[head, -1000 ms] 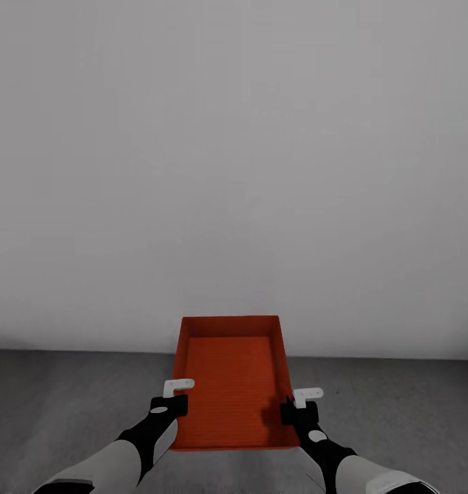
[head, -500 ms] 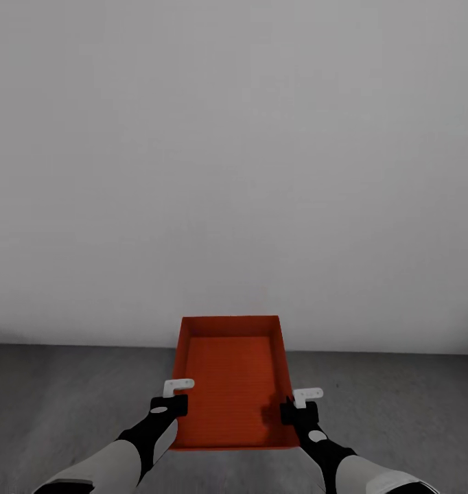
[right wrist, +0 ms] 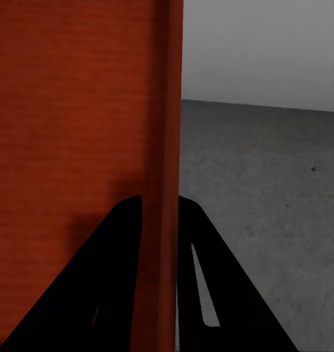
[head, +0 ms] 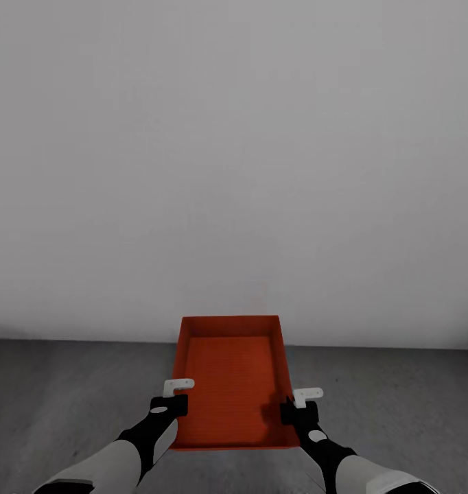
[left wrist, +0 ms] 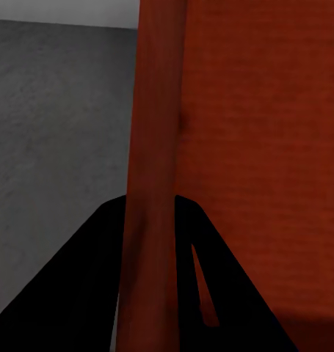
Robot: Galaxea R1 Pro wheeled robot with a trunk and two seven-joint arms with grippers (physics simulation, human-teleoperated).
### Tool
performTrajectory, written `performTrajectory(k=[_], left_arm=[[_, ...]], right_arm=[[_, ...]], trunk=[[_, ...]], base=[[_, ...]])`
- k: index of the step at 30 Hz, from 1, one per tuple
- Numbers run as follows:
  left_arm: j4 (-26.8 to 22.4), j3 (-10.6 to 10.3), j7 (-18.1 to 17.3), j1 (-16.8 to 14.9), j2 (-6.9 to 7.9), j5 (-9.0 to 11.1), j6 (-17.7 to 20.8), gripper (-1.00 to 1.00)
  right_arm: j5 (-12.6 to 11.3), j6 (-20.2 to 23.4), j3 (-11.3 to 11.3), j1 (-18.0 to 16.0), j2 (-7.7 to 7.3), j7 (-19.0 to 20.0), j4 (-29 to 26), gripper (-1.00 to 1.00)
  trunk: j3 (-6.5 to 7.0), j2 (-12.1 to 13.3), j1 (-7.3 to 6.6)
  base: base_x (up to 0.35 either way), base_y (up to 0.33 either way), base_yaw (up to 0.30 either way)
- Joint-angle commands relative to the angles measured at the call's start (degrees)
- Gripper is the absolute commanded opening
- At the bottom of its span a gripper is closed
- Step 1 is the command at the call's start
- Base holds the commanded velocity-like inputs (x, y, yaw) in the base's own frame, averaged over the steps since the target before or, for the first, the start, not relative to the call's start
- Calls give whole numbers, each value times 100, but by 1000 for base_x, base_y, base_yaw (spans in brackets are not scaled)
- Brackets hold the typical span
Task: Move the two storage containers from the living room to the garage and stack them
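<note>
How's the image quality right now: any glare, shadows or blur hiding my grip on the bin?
Head view: flat, even light, no glare; a soft shadow lies inside the storage container beside the right gripper. Left wrist view: the container wall is close and soft-edged, and the left gripper fingers are solid black silhouettes. Right wrist view: the same, with the concrete floor texture sharper.

My head view is evenly lit and soft, with no glare on the wall (head: 234, 158). Both wrist feeds look slightly blurred, and my fingers (left wrist: 78, 293) read as flat black silhouettes.
</note>
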Motion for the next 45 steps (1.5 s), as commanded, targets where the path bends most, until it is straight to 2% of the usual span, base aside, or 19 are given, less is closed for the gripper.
performTrajectory(k=[1, 45], left_arm=[[-151, 355, 56, -8, 271, 223, -4, -100], [-151, 355, 63, -8, 271, 223, -4, -100]], right_arm=[[-90, -27, -115, 0, -1, -16, 7, -100], [-90, -28, -115, 0, -18, -16, 7, -100]], trunk=[[-17, -6, 0], [-414, -6, 0]], base=[[0, 0, 0], [0, 0, 0]])
